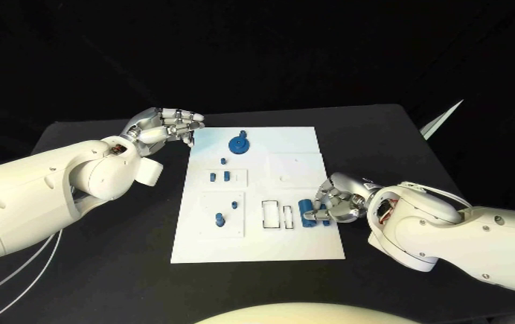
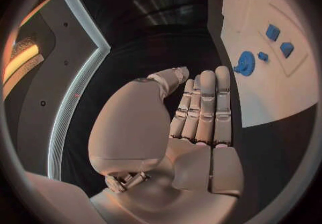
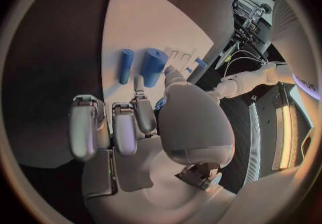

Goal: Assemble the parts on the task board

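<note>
Parts for the assembly sit on the white task board (image 1: 289, 153), which lies in the middle of the black table (image 1: 97, 264). A blue gear (image 1: 240, 144) stands near the board's far edge, and small blue blocks (image 1: 220, 176) sit just nearer to me than the gear, in a shallow oblong recess. Two more small blue pieces (image 1: 222, 219) stand toward the board's near-left corner. Beside them are two narrow rectangular slots (image 1: 279, 215).

My right hand (image 1: 339, 199) hovers at the board's near-right edge, fingers curled down over the board. Next to it lie two blue cylinders (image 1: 310, 214), one thick and one thin, side by side on the white surface; in my right wrist view they lie just past my fingertips (image 3: 137, 82), and I cannot tell whether my fingers touch them.

My left hand (image 1: 167, 125) hovers off the board's far-left corner, over the table. Its fingers (image 2: 204, 106) are straight and pressed together, holding nothing.
</note>
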Tool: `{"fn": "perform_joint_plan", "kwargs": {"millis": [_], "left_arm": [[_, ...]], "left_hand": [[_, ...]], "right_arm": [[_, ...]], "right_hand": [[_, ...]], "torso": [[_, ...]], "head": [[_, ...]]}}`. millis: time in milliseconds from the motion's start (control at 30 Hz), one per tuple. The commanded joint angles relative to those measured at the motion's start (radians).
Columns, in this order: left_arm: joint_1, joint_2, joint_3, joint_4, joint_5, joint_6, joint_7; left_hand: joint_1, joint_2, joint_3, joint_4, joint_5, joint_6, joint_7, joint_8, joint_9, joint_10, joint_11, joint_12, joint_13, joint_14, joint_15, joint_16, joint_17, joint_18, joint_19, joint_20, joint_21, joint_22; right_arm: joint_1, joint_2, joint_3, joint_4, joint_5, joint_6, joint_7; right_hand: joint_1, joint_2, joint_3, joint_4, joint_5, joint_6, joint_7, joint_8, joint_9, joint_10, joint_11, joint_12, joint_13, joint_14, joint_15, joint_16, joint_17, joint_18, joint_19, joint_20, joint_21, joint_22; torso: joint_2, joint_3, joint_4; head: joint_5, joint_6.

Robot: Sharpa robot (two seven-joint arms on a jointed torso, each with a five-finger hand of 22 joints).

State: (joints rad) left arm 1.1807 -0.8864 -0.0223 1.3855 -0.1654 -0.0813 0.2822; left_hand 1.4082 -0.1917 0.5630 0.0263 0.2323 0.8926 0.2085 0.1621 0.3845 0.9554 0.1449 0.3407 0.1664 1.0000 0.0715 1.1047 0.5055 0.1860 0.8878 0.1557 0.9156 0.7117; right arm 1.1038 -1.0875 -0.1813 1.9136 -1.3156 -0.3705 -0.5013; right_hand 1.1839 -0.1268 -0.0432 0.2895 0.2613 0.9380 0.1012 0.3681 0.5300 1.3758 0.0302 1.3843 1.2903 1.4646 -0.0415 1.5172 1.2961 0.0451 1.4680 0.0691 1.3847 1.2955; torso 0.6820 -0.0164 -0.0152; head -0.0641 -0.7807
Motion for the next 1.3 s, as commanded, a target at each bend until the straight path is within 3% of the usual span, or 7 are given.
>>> {"fn": "perform_joint_plan", "kwargs": {"millis": [33, 500, 700, 900, 967, 1100, 1300], "left_arm": [[0.0, 0.0, 0.001, 0.002, 0.001, 0.003, 0.0], [0.0, -0.004, 0.001, 0.004, 0.001, 0.005, -0.003], [0.0, -0.006, 0.001, 0.004, 0.001, 0.004, -0.004], [0.0, -0.006, 0.001, 0.004, 0.001, 0.003, -0.004], [0.0, -0.006, 0.001, 0.004, 0.001, 0.003, -0.004], [0.0, -0.007, 0.001, 0.004, 0.001, 0.002, -0.005], [0.0, -0.007, 0.0, 0.002, 0.001, 0.003, -0.006]], "left_hand": [[-0.011, 0.013, -0.025, 0.012, 0.009, -0.012, 0.002, -0.02, -0.01, -0.022, 0.001, 0.012, 0.014, -0.007, -0.003, -0.014, -0.008, -0.002, -0.002, 0.006, -0.013, -0.011], [-0.014, 0.013, -0.025, 0.014, 0.009, -0.012, 0.003, -0.02, -0.011, -0.023, 0.002, 0.013, 0.014, -0.007, -0.002, -0.013, -0.008, -0.002, -0.002, 0.006, -0.015, -0.012], [-0.015, 0.014, -0.025, 0.016, 0.009, -0.012, 0.003, -0.02, -0.011, -0.024, 0.002, 0.013, 0.014, -0.007, -0.002, -0.013, -0.008, -0.002, -0.002, 0.006, -0.015, -0.012], [-0.016, 0.015, -0.025, 0.017, 0.009, -0.012, 0.003, -0.02, -0.011, -0.024, 0.002, 0.013, 0.014, -0.007, -0.002, -0.013, -0.008, -0.002, -0.003, 0.006, -0.016, -0.012], [-0.016, 0.015, -0.025, 0.017, 0.009, -0.012, 0.003, -0.02, -0.011, -0.024, 0.002, 0.013, 0.014, -0.007, -0.002, -0.013, -0.008, -0.002, -0.003, 0.006, -0.016, -0.012], [-0.017, 0.016, -0.025, 0.019, 0.009, -0.012, 0.003, -0.02, -0.011, -0.024, 0.002, 0.014, 0.014, -0.008, -0.002, -0.013, -0.008, -0.002, -0.003, 0.007, -0.017, -0.013], [-0.018, 0.017, -0.024, 0.019, 0.01, -0.012, 0.003, -0.02, -0.011, -0.025, 0.002, 0.014, 0.014, -0.008, -0.002, -0.012, -0.008, -0.002, -0.003, 0.007, -0.017, -0.013]], "right_arm": [[-0.003, 0.008, 0.0, -0.005, -0.008, 0.02, -0.019], [-0.017, 0.054, 0.0, -0.03, -0.024, 0.014, -0.052], [-0.018, 0.06, 0.0, -0.036, -0.028, 0.009, -0.063], [-0.019, 0.065, 0.0, -0.041, -0.03, 0.008, -0.069], [-0.019, 0.066, 0.0, -0.041, -0.031, 0.002, -0.066], [-0.019, 0.066, 0.0, -0.034, -0.022, -0.026, -0.054], [-0.019, 0.065, 0.0, -0.017, 0.047, -0.061, -0.044]], "right_hand": [[-0.04, -0.001, -0.073, 0.007, -0.016, -0.014, -0.002, 0.033, 0.018, 0.041, -0.009, 0.015, 0.055, 0.087, -0.006, 0.014, 0.184, -0.016, 0.075, -0.016, 0.02, 0.237], [-0.098, -0.009, -0.099, 0.008, -0.043, -0.004, -0.007, 0.046, 0.032, 0.048, -0.012, 0.015, 0.067, 0.088, -0.009, 0.016, 0.189, -0.018, 0.076, -0.017, 0.033, 0.24], [-0.086, 0.023, -0.082, 0.006, -0.026, 0.003, -0.012, 0.055, 0.04, 0.054, -0.017, 0.016, 0.076, 0.089, -0.013, 0.018, 0.193, -0.019, 0.077, -0.02, 0.04, 0.241], [-0.034, 0.06, -0.068, 0.001, 0.03, 0.006, -0.017, 0.063, 0.049, 0.06, -0.021, 0.017, 0.086, 0.09, -0.017, 0.02, 0.197, -0.02, 0.078, -0.024, 0.048, 0.243], [0.026, 0.077, -0.046, -0.003, 0.098, 0.008, -0.02, 0.064, 0.051, 0.064, -0.025, 0.017, 0.092, 0.09, -0.02, 0.02, 0.199, -0.021, 0.078, -0.027, 0.051, 0.243], [0.099, 0.096, 0.014, -0.002, 0.092, 0.02, -0.028, 0.06, 0.046, 0.073, -0.032, 0.021, 0.104, 0.091, -0.026, 0.022, 0.204, -0.023, 0.08, -0.032, 0.065, 0.246], [0.121, 0.065, 0.124, 0.002, 0.135, 0.036, -0.033, 0.049, 0.036, 0.081, -0.038, 0.024, 0.117, 0.093, -0.031, 0.027, 0.215, -0.026, 0.083, -0.037, 0.081, 0.25]], "torso": [[0.001, 0.0002, -0.0001], [0.0, -0.0023, -0.0003], [-0.001, -0.0019, 0.0001], [-0.001, -0.0024, 0.0001], [-0.001, -0.0024, 0.0002], [-0.001, -0.002, -0.0002], [-0.001, -0.0018, -0.0002]], "head": [[0.0, -0.002], [0.005, -0.008], [0.006, -0.009], [0.006, -0.009], [0.006, -0.01], [0.006, -0.009], [0.007, -0.007]]}}
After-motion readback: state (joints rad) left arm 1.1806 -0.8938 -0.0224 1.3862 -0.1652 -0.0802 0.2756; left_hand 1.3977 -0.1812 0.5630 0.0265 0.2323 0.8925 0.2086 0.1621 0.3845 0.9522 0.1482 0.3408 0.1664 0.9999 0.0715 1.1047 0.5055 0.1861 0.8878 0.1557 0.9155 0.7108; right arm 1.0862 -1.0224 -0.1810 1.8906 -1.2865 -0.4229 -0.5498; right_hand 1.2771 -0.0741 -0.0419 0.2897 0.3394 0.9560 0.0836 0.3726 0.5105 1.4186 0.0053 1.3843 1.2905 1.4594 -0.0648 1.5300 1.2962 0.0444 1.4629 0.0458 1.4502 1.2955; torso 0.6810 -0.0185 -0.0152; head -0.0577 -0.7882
